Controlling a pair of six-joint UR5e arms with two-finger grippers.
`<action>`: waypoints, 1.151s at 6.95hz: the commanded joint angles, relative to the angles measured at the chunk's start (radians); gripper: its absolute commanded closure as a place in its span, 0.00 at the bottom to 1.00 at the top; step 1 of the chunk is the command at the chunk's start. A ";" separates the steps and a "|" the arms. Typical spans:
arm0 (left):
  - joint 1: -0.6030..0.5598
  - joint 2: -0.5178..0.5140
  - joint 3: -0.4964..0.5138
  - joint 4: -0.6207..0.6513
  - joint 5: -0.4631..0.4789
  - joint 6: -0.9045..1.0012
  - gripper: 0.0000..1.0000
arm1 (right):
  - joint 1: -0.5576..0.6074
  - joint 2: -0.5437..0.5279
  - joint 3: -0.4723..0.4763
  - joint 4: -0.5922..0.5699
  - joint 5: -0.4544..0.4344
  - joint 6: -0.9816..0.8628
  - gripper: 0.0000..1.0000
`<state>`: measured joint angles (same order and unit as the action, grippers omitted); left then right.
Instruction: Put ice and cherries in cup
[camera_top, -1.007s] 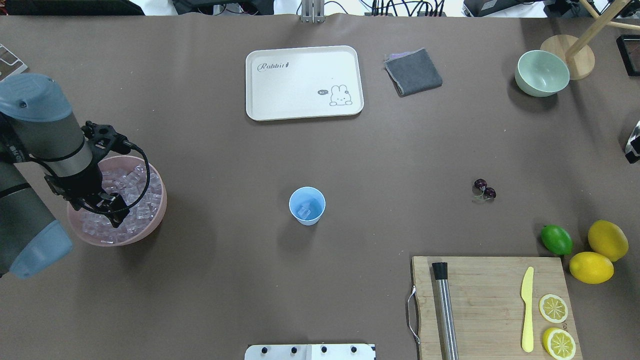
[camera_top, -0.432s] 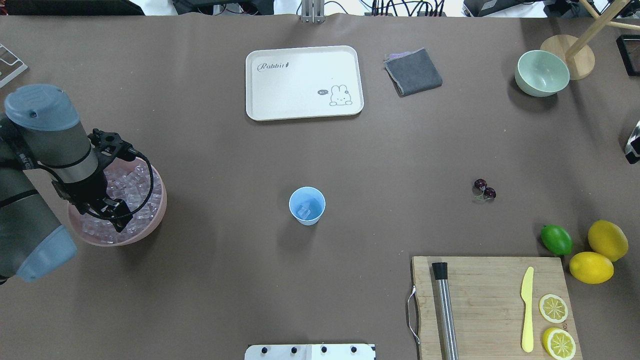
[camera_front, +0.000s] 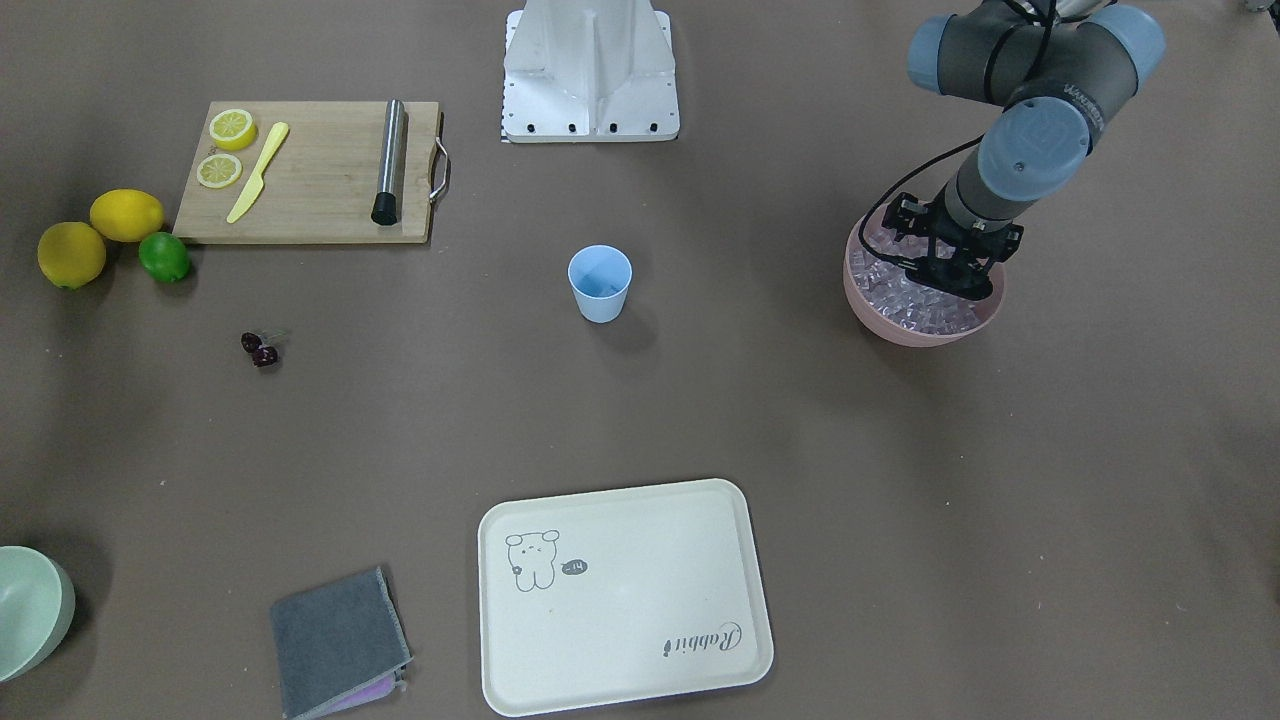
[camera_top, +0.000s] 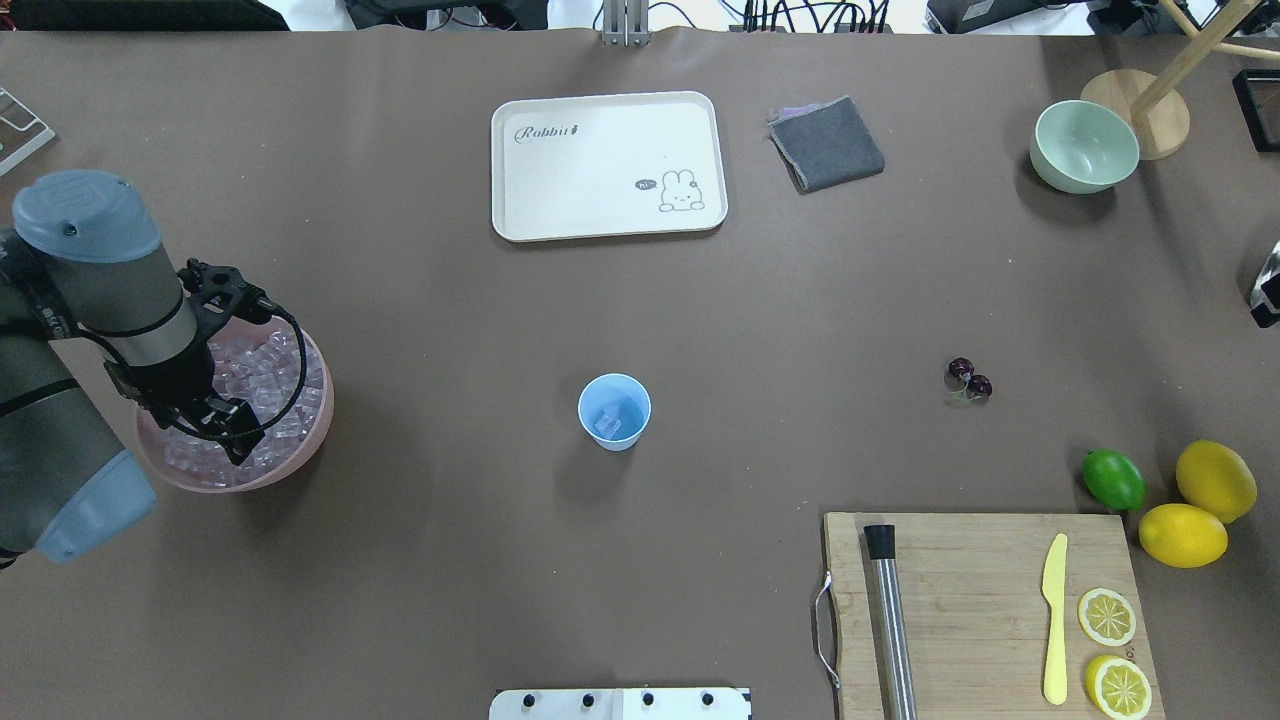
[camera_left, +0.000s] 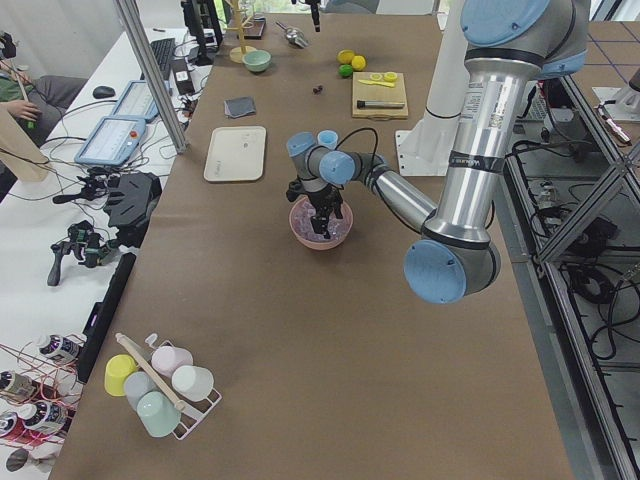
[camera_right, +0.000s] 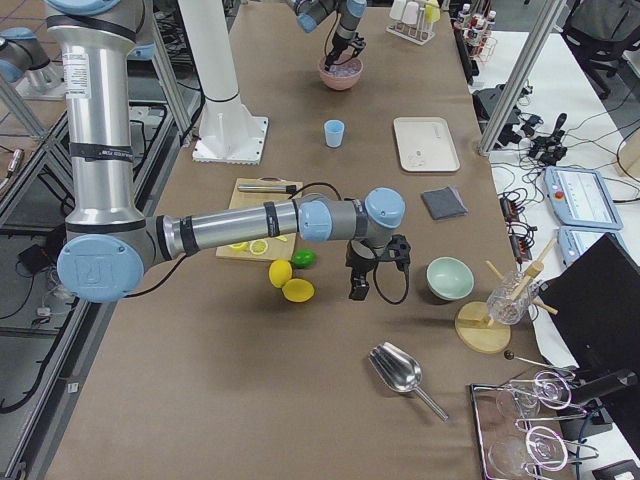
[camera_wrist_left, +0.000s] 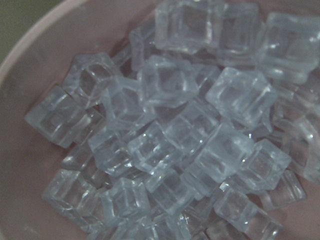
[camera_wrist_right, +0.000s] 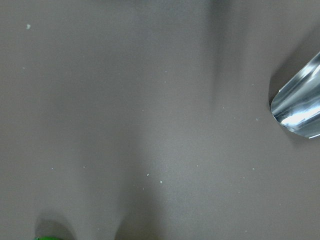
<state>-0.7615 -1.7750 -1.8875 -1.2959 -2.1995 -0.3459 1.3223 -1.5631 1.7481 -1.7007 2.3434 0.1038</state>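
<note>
Left tool (camera_top: 238, 438) points tip-down inside the pink bowl (camera_top: 322, 415), low over the heaped ice (camera_wrist_left: 170, 130). The left wrist view is filled with clear cubes and a strip of the bowl's pink wall at one side. None of the fingers show in it, and the overhead and front views give only a dark shape. This tool is spread and pinches no cube, though I cannot tell whether it touches one. The cup (camera_top: 614, 411) stands upright on the desk (camera_top: 450, 300), well apart from the left tool, out toward the middle on the side of the other arm. A little ice is visible at the bottom of the cup. The cherries (camera_top: 969, 378) lie on the bare desk farther out past the cup, so the cup sits between them and the left tool. Right tool (camera_right: 357, 288) hangs above open desk surface, far from the bowl and the cup. The lime (camera_right: 303, 258) and two lemons (camera_right: 290, 282) are near it on one side, the metal scoop (camera_right: 398, 370) near it on the other. Its wrist view catches only the scoop's shiny edge and a sliver of green. Its fingers are spread wide, so it is open.
</note>
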 joint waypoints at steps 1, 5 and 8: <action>-0.002 0.000 0.014 0.001 0.001 0.031 0.04 | 0.000 0.000 0.001 0.001 0.001 0.001 0.00; -0.002 -0.001 0.027 0.001 0.000 0.035 0.25 | -0.002 0.000 -0.001 0.001 -0.001 0.001 0.00; -0.012 -0.001 0.024 0.004 -0.002 0.042 0.64 | -0.002 0.000 -0.001 0.001 0.001 0.001 0.00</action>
<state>-0.7686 -1.7764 -1.8622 -1.2926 -2.2000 -0.3096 1.3208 -1.5631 1.7472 -1.7007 2.3427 0.1043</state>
